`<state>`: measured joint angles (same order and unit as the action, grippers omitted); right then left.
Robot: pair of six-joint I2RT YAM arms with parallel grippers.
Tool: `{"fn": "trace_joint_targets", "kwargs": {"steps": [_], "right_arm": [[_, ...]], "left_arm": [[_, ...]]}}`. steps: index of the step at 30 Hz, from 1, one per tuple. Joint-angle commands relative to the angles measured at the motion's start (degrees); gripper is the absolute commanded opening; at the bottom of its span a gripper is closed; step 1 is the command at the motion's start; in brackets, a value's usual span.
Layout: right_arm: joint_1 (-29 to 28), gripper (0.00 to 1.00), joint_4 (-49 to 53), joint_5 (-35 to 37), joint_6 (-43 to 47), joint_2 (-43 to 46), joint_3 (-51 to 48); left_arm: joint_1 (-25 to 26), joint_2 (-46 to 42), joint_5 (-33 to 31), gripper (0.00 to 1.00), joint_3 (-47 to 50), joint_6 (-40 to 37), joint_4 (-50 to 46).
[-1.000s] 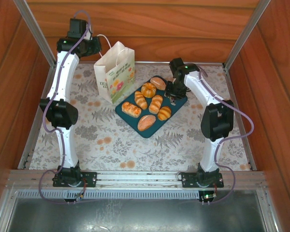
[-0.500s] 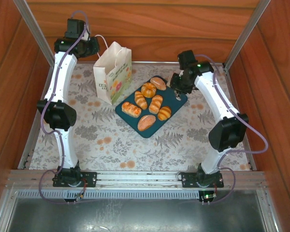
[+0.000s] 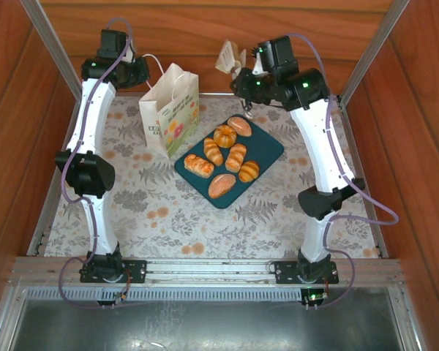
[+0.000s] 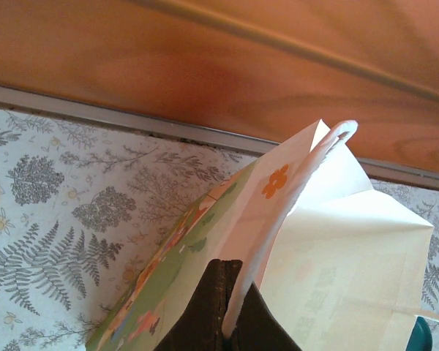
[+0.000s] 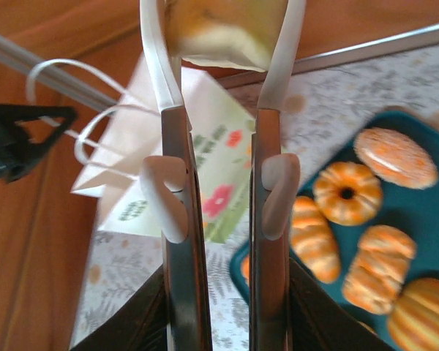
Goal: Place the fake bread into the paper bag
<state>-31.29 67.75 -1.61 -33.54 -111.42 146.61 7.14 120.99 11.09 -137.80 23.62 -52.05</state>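
A tabletop (image 3: 168, 219) covered in a grey fern-and-flower print carries everything, with wooden walls (image 3: 227, 36) around it

The dark teal rounded tray (image 3: 269, 150) lies turned at an angle near the middle, towards the back

The small white paper bag with green lettering and a flower picture (image 3: 172, 117) stands upright just beside the tray's left corner, mouth open, at the back left of the tabletop

The left gripper (image 4: 230, 292) is at the bag's top; its dark fingers are pressed together on the bag, a white strip of it running down between them

The right gripper (image 5: 225, 307) is raised beyond the tray's far corner; its fingers are clamped on the two arms of the metal tongs with white tips (image 5: 179, 183)

Seven glossy golden-orange toy pastries (image 3: 236, 156) lie on the tray: a pumpkin-shaped bun (image 3: 224, 135), oval loaves and ridged rolls, close together

The tan square slice of fake bread (image 5: 219, 29) is pinched between the tong tips, in the air in front of the back wall, to the right of the bag's mouth and apart from it
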Motion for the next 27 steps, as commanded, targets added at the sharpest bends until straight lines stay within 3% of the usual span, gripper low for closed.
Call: {"fn": "trace_joint_targets", "kwargs": {"steps": [1,12,27], "right_arm": [[-1.85,0.26,-5.08,-1.37,-0.12,-1.07,1.79],[-4.48,0.29,-17.97,-2.96,0.49,-5.04,1.15],[-5.89,0.32,-21.32,-7.99,-0.83,-11.24,2.45]], "left_arm": [[-0.48,-2.33,0.86,0.00,0.39,0.46,-0.68],[-0.97,-1.99,2.68,0.00,-0.67,2.65,-0.68],[-0.90,-2.16,3.59,0.00,-0.60,2.75,-0.64]]}}
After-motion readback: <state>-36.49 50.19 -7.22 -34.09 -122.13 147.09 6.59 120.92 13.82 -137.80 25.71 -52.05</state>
